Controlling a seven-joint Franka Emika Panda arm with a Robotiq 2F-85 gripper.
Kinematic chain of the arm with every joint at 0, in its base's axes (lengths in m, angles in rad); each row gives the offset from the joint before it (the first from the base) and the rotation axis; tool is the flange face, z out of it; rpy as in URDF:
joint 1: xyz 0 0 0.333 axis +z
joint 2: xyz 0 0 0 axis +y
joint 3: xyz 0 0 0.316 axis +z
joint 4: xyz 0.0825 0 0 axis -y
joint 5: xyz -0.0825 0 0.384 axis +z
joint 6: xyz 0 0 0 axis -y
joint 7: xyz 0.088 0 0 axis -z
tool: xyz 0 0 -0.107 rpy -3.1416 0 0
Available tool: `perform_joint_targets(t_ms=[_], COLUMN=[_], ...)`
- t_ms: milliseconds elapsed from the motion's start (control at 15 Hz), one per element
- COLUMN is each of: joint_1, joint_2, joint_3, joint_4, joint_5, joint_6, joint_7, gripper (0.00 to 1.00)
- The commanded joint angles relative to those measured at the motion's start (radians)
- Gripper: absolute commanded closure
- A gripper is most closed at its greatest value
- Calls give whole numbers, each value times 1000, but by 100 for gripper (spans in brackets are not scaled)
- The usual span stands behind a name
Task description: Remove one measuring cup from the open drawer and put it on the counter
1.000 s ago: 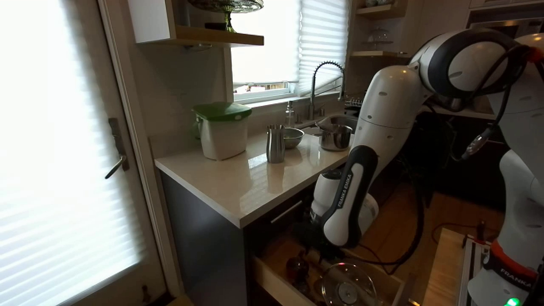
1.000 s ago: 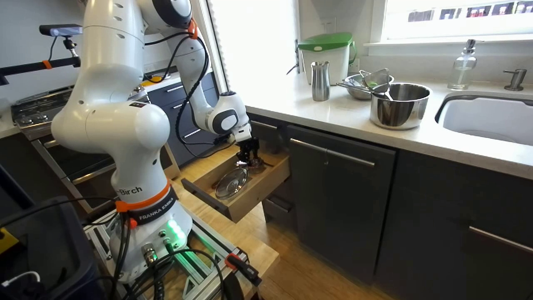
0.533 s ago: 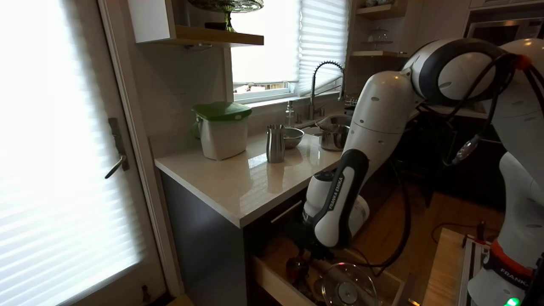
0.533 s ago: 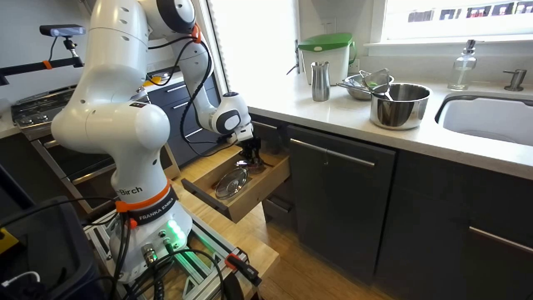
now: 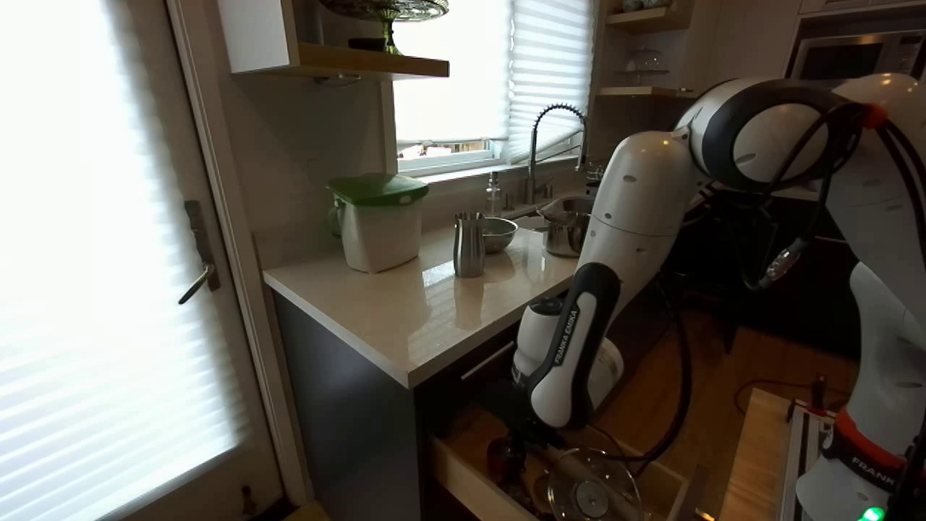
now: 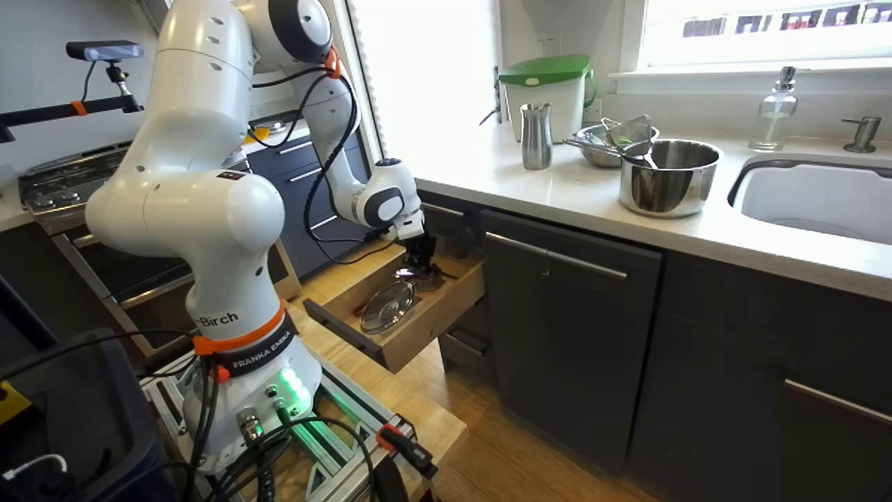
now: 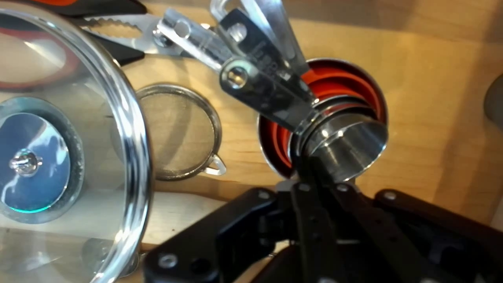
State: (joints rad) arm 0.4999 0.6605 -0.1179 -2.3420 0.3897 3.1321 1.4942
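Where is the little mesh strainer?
In the wrist view, the strainer is left of centre, its left edge behind the glass lid, the measuring cups to its right.

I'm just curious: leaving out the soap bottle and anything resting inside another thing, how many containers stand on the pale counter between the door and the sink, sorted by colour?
Silver: 3 (tumbler, bowl, pot)
White and green: 1 (bin)
Total: 4 containers on the counter
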Motion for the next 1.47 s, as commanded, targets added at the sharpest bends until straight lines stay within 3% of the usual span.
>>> perform_joint_targets(t_ms=[0,267,600,800,1000,1267,1400], joint_1=[3,-9,-15,-59,-32,-162,-264], joint_2=[18,-12,-145,-215,-288,-418,-504], joint_3=[1,9,-3,47,22,153,247], joint_4=[22,-1,-128,-178,-262,-375,-441], joint_5=[-3,-3,-5,-31,-48,-95,-96], joint_6=[-32,-22,47,22,34,-3,14], joint_7=[25,18,-9,-62,-99,-286,-399], gripper=[100,100,100,100,100,100,100])
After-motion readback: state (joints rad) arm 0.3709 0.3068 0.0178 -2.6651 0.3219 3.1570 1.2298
